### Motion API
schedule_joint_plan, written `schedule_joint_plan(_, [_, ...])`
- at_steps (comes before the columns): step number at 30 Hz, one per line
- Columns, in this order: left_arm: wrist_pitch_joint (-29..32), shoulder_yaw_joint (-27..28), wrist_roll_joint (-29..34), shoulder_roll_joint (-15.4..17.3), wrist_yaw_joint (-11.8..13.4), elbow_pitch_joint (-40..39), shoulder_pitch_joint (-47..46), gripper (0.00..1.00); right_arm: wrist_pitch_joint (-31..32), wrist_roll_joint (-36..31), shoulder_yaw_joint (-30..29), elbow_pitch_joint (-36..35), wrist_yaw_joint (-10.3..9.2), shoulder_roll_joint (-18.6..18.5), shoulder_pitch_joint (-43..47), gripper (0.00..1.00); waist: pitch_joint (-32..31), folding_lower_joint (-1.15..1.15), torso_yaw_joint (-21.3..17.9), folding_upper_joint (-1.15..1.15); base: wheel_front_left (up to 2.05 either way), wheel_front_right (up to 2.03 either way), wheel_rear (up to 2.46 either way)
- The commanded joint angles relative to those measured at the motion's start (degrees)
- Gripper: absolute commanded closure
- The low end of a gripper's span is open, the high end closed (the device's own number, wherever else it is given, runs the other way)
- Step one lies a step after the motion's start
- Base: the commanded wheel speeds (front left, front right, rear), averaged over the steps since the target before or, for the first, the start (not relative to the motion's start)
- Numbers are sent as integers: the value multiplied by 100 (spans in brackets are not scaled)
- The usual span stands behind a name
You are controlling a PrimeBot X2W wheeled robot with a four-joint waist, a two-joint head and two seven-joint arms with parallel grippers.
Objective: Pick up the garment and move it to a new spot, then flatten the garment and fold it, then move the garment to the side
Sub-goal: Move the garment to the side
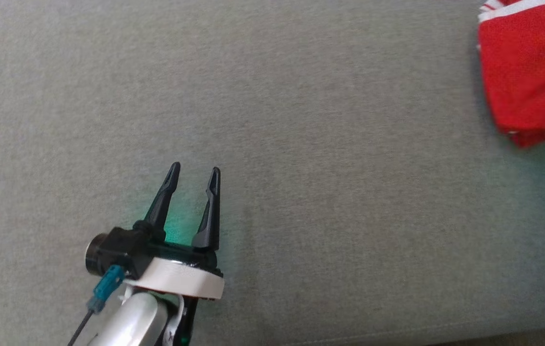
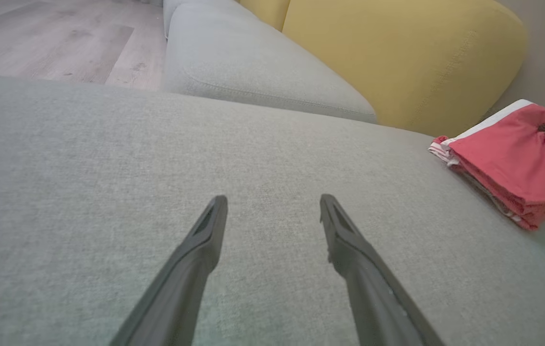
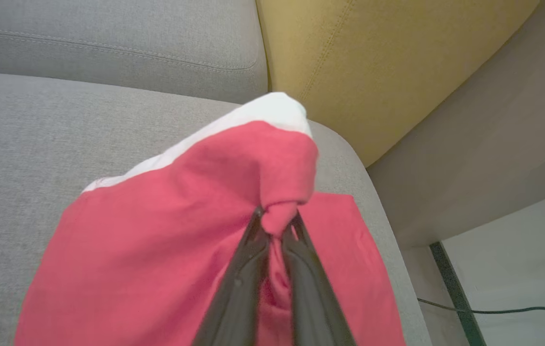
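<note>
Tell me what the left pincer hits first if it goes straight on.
Probably the grey sofa seat: the open left pincer points low across it with nothing between. If it skims level, the next grey cushion lies ahead. The red garment sits off right.

So the garment [image 1: 531, 72] is bright red with a white band and thin stripes, sofa seat [image 1: 301, 144] plain grey, back cushion [image 2: 397, 62] mustard yellow.

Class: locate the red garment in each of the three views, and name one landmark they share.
Head view: garment at the top right corner.
Left wrist view: garment at the right edge.
Right wrist view: garment centre to bottom, in the right gripper, jaws shut.
Shared landmark: grey seat cushion under it.
</note>
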Motion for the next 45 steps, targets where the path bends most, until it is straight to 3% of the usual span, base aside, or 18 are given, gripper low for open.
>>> schedule_joint_plan(1, [-62,160,66,19,-10,-166,-215,0,5,-15,-4,-143,-4,-176,-172,100,109,0,105,0,0,0,0])
schedule_joint_plan(6, [-78,118,89,-10,1,-162,-257,0,-171,-134,-26,248,-4,-378,-292,100,173,0,156,0,0,0,0])
schedule_joint_plan(8, [-78,104,92,-17,3,-151,-270,0,-333,-238,-77,382,-4,-429,-307,52,186,0,148,0,0,0,0])
schedule_joint_plan(9, [-77,99,92,-19,5,-144,-278,0,-448,-286,-127,425,-4,-422,-322,0,189,0,139,0,0,0,0])
schedule_joint_plan(17, [-59,100,65,13,13,-102,-304,0,-1019,-479,-158,567,-4,-99,-448,0,49,0,-7,0,0,0,0])
schedule_joint_plan(26, [-221,418,-177,8,136,53,-166,0,-1453,-256,343,-68,-4,378,-290,0,-572,0,62,0,0,0,0])
schedule_joint_plan(38, [-427,934,-478,99,282,488,370,0,-2114,-240,383,-1163,-4,1607,1252,0,-1449,0,529,0,0,0,0])
schedule_joint_plan(40, [-452,971,-516,93,278,632,535,0,-2309,-336,334,-1318,-4,1870,1830,0,-1648,0,645,0,0,0,0])
schedule_joint_plan(45, [-481,976,-535,66,244,778,750,0,-2507,-346,293,-1468,-4,2035,2601,0,-1903,0,752,0,0,0,0])
